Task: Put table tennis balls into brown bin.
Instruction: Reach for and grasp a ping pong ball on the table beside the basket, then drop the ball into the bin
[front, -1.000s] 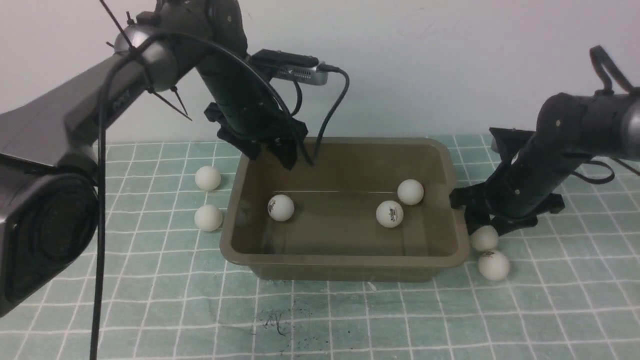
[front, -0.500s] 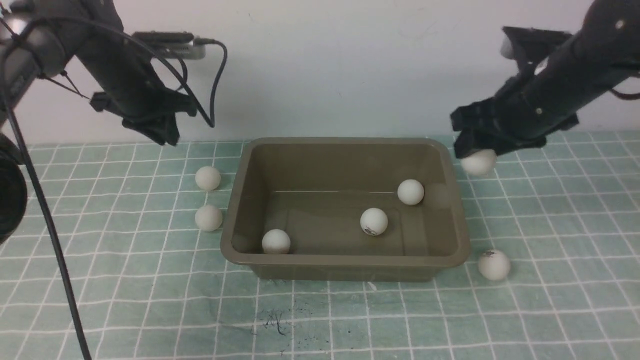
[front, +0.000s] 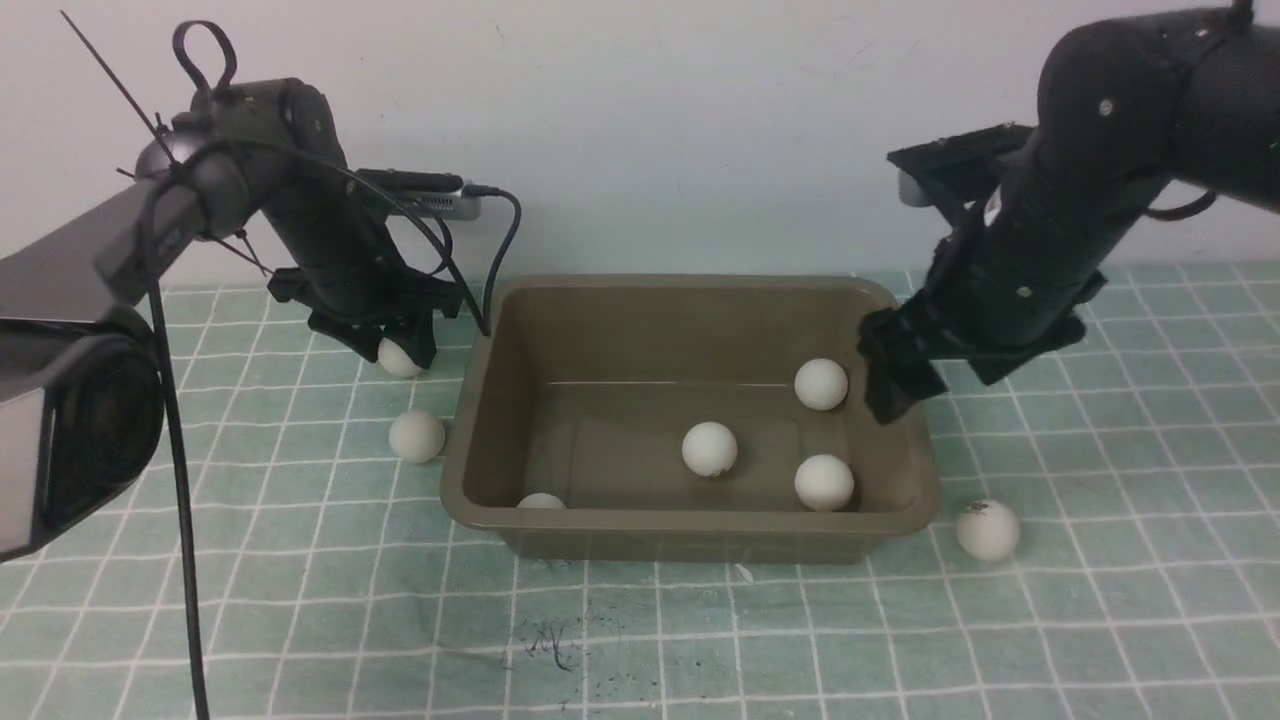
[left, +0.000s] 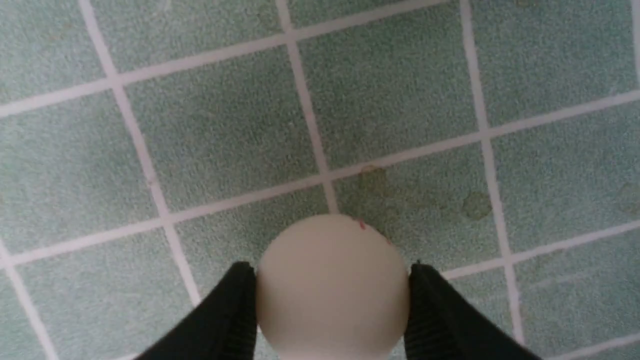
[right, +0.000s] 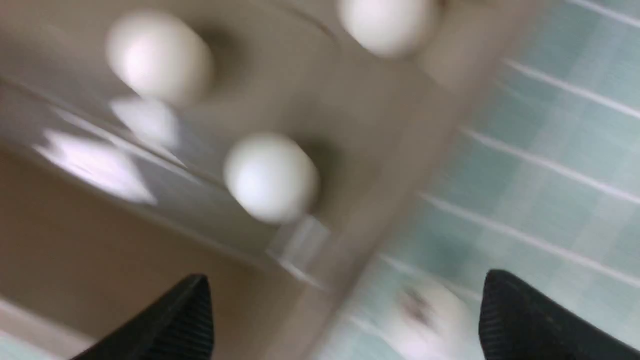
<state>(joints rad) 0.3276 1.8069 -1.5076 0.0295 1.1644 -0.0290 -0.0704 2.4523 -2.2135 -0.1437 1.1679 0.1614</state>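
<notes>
Table tennis ball (left: 332, 285) sits pinched in left hand (left: 331, 266); right hand (right: 346, 278) gapes wide.

Left gripper (left: 331, 272) pinches white ball (left: 332, 290)

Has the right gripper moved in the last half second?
Yes. The right gripper has come up and leftward, over the right rim of the brown bin.

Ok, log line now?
left claw: shut on ball | right claw: open over brown bin rim | binned balls: four | loose balls: two
</notes>
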